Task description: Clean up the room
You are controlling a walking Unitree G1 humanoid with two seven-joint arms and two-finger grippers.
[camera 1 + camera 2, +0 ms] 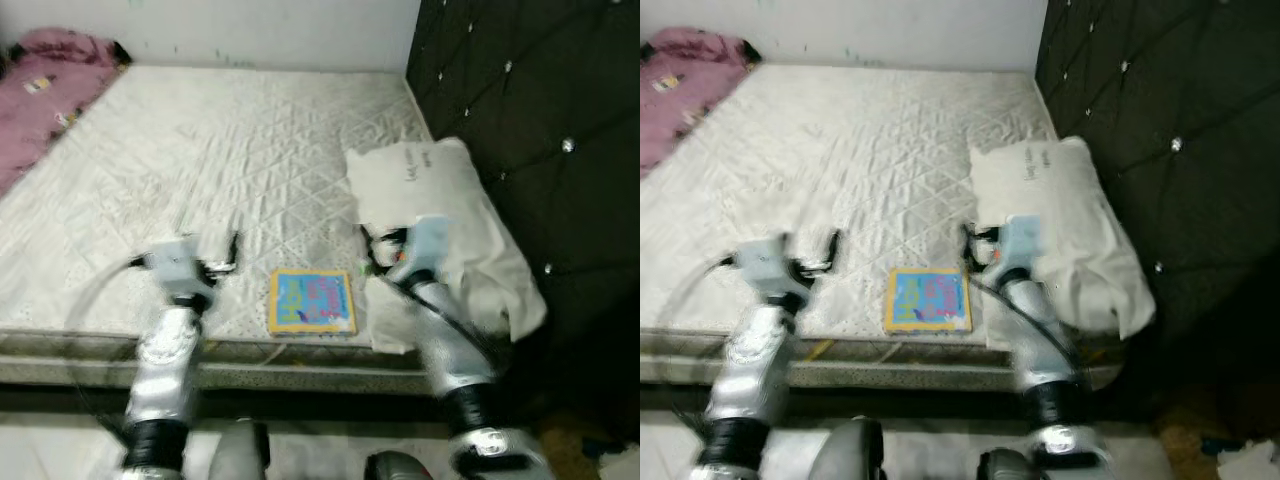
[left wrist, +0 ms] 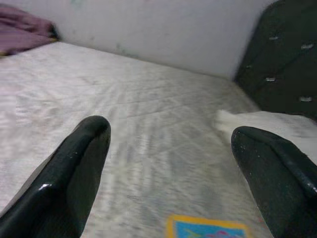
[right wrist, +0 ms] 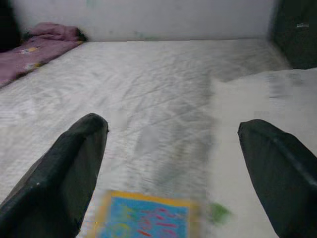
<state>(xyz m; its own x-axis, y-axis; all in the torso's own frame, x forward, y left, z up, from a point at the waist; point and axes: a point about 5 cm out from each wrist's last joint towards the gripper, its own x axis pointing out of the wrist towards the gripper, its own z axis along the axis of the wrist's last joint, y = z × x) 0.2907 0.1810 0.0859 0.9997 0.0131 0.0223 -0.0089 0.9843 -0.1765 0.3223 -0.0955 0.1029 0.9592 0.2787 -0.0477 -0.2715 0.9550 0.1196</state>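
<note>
The pillow (image 1: 440, 225) carries a line of dark handwriting near its far end, too blurred for me to read, and the book (image 1: 312, 302) has a busy blue cover with a yellow border whose print I cannot make out either. That book lies flat on the white quilted mattress (image 1: 230, 150), near its front edge, between my two grippers and a little closer to my right one. My left gripper (image 1: 228, 252) hovers above the mattress to the left of the book, its two black fingers (image 2: 79, 163) spread wide apart and holding nothing. My right gripper (image 1: 372, 248) hangs just right of the book, beside the near corner of the pillow, its fingers (image 3: 74, 163) likewise parted and empty. Far beyond my left gripper, a pink blanket (image 1: 45, 90) lies bunched at the mattress's far left corner. A dark tufted headboard (image 1: 540, 120) rises to the right of my right gripper, behind the pillow.
</note>
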